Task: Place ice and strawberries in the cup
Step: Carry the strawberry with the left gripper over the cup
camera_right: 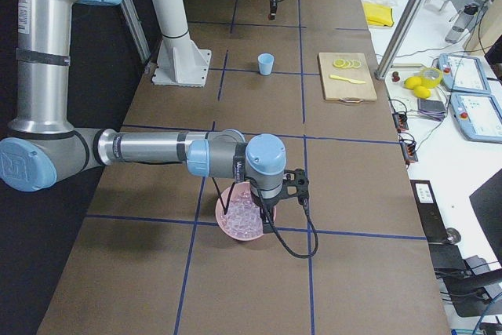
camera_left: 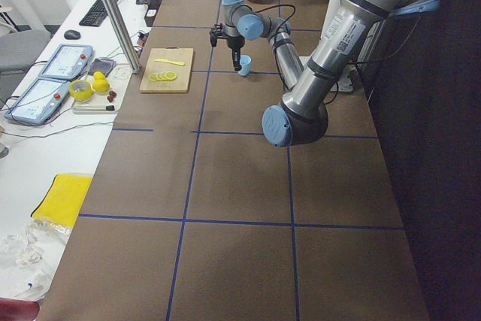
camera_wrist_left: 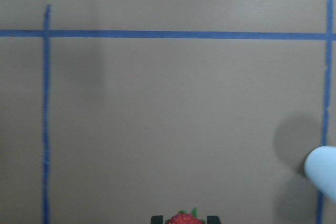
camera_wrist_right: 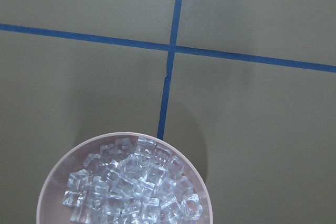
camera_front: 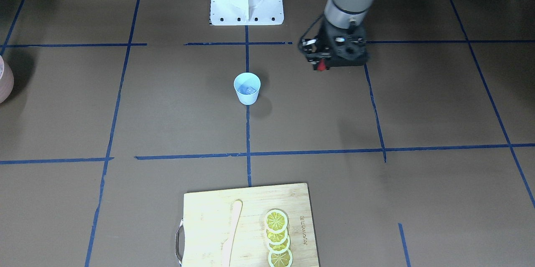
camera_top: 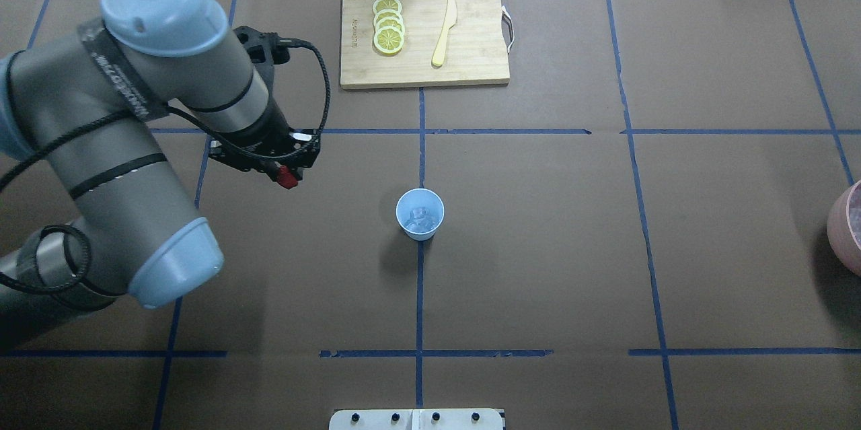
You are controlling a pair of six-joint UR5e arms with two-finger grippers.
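Running across the brown table [camera_top: 740, 248], blue tape [camera_top: 422, 147] passes under the cup [camera_top: 420, 215].

**Layout.** Small light-blue tapered plastic cup [camera_top: 420, 213] stands midway on the brown paper-covered counter [camera_top: 538, 248], translucent whitish ice cubes [camera_top: 418, 217] inside. Left of it, slightly farther from the robot, hangs the left hand [camera_top: 287, 177], a tiny red rounded strawberry [camera_wrist_left: 184, 219] between its fingers. Beyond the cup lies a rectangular bamboo cutting board [camera_top: 471, 60] bearing green lime slices [camera_top: 388, 25] left of a pale wooden knife [camera_top: 444, 31]. At the right end, a pinkish round bowl [camera_wrist_right: 56, 172] holds heaped clear ice [camera_wrist_right: 131, 187], the right hand [camera_right: 267, 211] above.
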